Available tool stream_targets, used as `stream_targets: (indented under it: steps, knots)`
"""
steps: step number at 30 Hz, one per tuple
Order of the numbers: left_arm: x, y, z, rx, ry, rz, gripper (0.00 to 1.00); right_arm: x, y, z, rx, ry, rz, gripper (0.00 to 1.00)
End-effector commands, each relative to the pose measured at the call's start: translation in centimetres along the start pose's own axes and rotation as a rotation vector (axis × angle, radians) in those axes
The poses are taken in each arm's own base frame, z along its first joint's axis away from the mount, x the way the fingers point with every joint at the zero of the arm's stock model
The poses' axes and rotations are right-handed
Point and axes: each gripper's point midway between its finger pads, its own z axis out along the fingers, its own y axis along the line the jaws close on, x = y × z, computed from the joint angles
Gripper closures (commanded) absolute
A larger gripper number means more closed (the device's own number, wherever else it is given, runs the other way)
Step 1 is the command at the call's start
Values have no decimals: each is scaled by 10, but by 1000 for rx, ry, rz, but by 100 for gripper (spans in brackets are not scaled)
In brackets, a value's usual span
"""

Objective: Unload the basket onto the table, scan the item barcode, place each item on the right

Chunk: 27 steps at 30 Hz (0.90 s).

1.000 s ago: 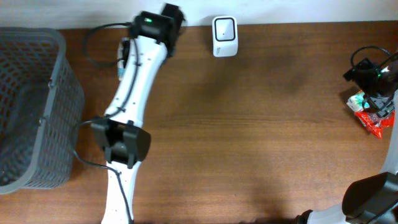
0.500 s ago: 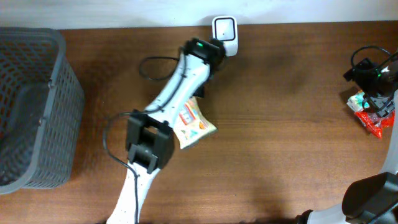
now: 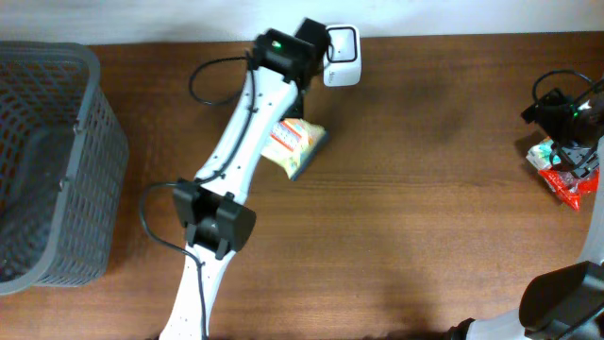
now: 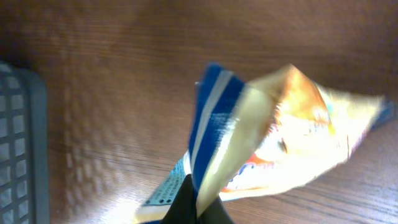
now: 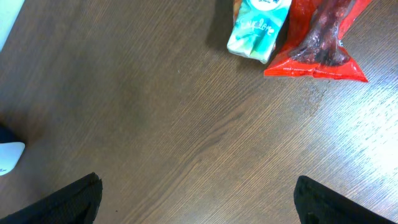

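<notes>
The basket's [image 3: 90,123] contents cannot be told. The snack packet [image 3: 299,146] is clamped in the left gripper [image 4: 198,202] near the scanner [image 3: 341,55], and has been brought closer to it than before. The right gripper [image 5: 196,199] is spread wide.

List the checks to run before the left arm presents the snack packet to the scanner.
1. Left jaws shut on snack packet: ok.
2. Packet close to scanner: ok.
3. Barcode turned toward scanner: cannot tell; the left wrist view is blurred.
4. Right jaws open, empty, far from left arm: ok.
5. Red packet and teal carton lie well away from the scanner: ok.
</notes>
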Motion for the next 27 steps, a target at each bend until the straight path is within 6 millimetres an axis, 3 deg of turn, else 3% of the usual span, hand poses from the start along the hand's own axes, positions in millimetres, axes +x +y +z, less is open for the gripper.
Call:
stream_targets:
  steps: [1,7,8,10,14,16,17,18,20,23,24,25,27]
  knots:
    - [-8,13,-40,90,-63,-27,100,0,0,1,0,2,5,1]
    - [-9,15,-40,85,-67,-9,100,0,0,0,-1,2,5,1]
    - [-12,22,-40,40,-89,38,100,0,0,0,0,2,5,1]
    - [-26,57,-47,-117,-164,50,100,-3,3,0,-13,-11,22,1]
    - [-30,73,-46,-127,-162,13,100,-15,10,0,-41,-61,38,1]
    - [-30,74,-44,-120,-156,5,100,-23,29,-3,-142,-77,29,1]
    - [-29,73,-44,-110,-153,-5,100,-16,42,-1,-202,-38,20,1]
    - [-28,70,-44,-94,-148,-26,100,1,60,2,-274,39,-3,1]
    - [-27,67,-43,-71,-139,-32,100,27,78,19,-268,116,-54,1]
    - [-27,66,-43,-64,-137,-46,100,93,125,69,-272,257,-202,1]
    - [-27,65,-43,-63,-137,-58,100,115,143,81,-297,304,-245,1]
    - [-26,66,-42,-63,-137,-66,100,148,173,91,-371,382,-306,1]
    - [-26,66,-42,-63,-136,-78,100,185,210,100,-469,434,-389,12]
